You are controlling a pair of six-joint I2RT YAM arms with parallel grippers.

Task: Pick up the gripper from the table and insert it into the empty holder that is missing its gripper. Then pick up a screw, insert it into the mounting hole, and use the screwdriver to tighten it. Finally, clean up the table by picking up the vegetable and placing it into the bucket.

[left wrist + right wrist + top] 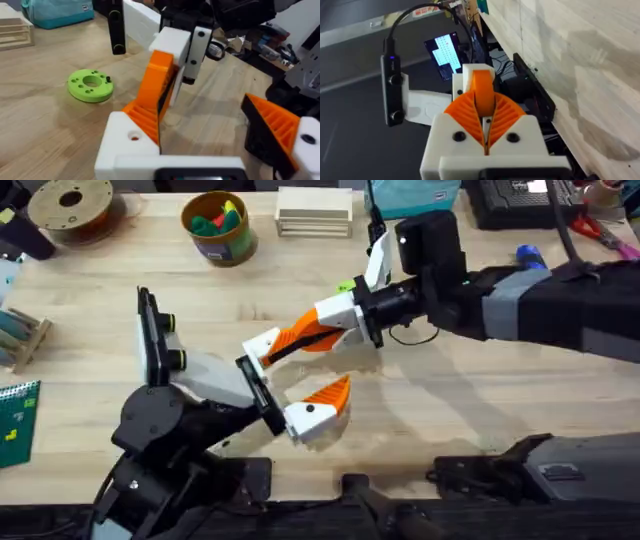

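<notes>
Two grippers meet over the middle of the wooden table (480,410). The right gripper (300,340) reaches in from the right with its orange ribbed pads pressed together, their tips at the orange pad of one of the left gripper's fingers. The left wrist view shows this orange pad on the finger's white block, which has an open mounting hole (134,135). The left gripper is spread wide, its other finger carrying its own orange pad (330,392) well apart from this one and gripping nothing.

Beyond the meeting point, a flat green ring (90,85) lies on the table with a small dark screw (107,79) standing in it. The bucket (218,226), with green, red and yellow pieces inside, stands at the far edge, left of a pale slatted wooden crate (314,211). The blue screwdriver (528,256) lies at the far right, partly hidden behind the right arm.
</notes>
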